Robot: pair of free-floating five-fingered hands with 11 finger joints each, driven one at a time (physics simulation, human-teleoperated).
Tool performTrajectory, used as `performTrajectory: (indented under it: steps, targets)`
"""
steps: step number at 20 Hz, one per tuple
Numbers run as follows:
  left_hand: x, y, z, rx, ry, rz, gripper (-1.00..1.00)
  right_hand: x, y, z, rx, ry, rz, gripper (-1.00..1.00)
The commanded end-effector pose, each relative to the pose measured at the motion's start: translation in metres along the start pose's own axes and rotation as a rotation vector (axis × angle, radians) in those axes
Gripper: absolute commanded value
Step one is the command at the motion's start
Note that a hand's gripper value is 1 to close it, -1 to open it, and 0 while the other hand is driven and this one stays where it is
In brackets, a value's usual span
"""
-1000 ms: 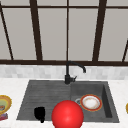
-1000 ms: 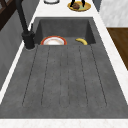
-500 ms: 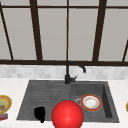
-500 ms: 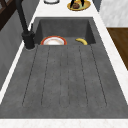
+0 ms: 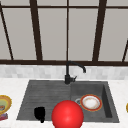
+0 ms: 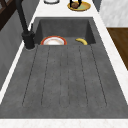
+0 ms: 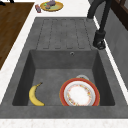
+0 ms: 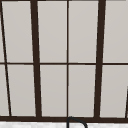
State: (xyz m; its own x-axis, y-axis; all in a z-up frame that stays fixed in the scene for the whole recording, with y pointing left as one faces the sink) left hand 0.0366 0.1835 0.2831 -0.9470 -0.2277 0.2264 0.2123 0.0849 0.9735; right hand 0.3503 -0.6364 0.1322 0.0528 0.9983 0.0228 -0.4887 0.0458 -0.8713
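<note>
Your sink (image 5: 50, 95) takes up the middle of the table (image 5: 15, 85), with the ridged draining board at 9 o'clock of the basin and the black tap (image 5: 68, 72) at 12 o'clock. A big red ball (image 5: 67, 115) sits at 6 o'clock, and at its 2 o'clock a red-rimmed plate (image 5: 91, 102) lies in the basin, a banana (image 7: 35, 95) near it. Your left hand (image 5: 40, 114) hovers low in front of the table just at 9 o'clock of the ball; you cannot tell whether its fingers are spread or curled.

Left robot hand (image 5: 39, 114) low, hanging
</note>
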Motion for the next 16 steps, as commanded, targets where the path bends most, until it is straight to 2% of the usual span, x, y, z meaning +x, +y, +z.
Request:
performTrajectory:
  steps: [1, 8, 9, 16]
  targets:
    - [0.0, 0.0, 0.0, 0.0, 0.0, 0.0, 0.0, 0.007, -0.019, 0.011, 0.008, 0.03, -0.067, 1.0]
    - [0.0, 0.0, 0.0, 0.0, 0.0, 0.0, 0.0, 0.037, -0.036, 0.024, -0.013, 0.026, -0.059, 1.0]
    - [0.0, 0.0, 0.0, 0.0, 0.0, 0.0, 0.0, 0.049, -0.041, 0.028, -0.016, 0.029, -0.029, 1.0]
    - [0.0, 0.0, 0.0, 0.0, 0.0, 0.0, 0.0, 0.087, -0.049, 0.035, -0.005, 0.075, -0.03, 1.0]
